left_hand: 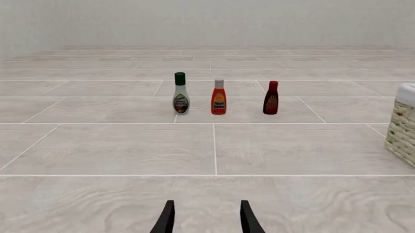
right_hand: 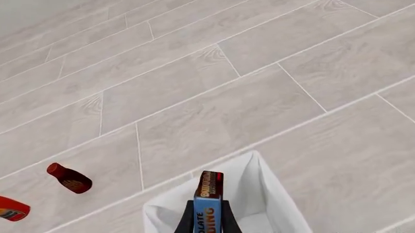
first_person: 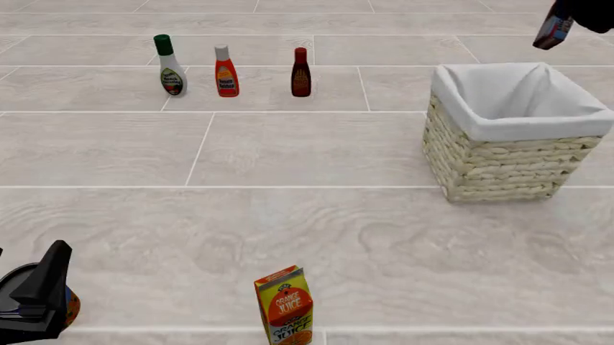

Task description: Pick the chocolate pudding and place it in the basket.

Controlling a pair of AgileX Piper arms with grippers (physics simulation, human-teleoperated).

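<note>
While the pudding (right_hand: 209, 204) hangs above the basket (first_person: 508, 122), I have it pinched between the right pincer's (right_hand: 208, 224) fingers, blue face toward the wrist camera, with the white liner open right under it. On the front view the pudding (first_person: 551, 31) shows tilted at the top right corner, higher in the picture than the basket's far rim, and most of the right arm is cut off by the frame there.

My left pincer (left_hand: 206, 218) hovers low over the desk (first_person: 307, 230), its fingers spread with a clear gap and nothing between them; on the front view it sits at the lower left corner.

Out at the far side of the desk three bottles stand upright in a row: a white one with a green cap (first_person: 171, 66), an orange-red one with a white cap (first_person: 226, 72), and a dark red one (first_person: 301, 72). Near the front edge an orange juice carton (first_person: 285, 307) stands upright, well apart from the basket.
</note>
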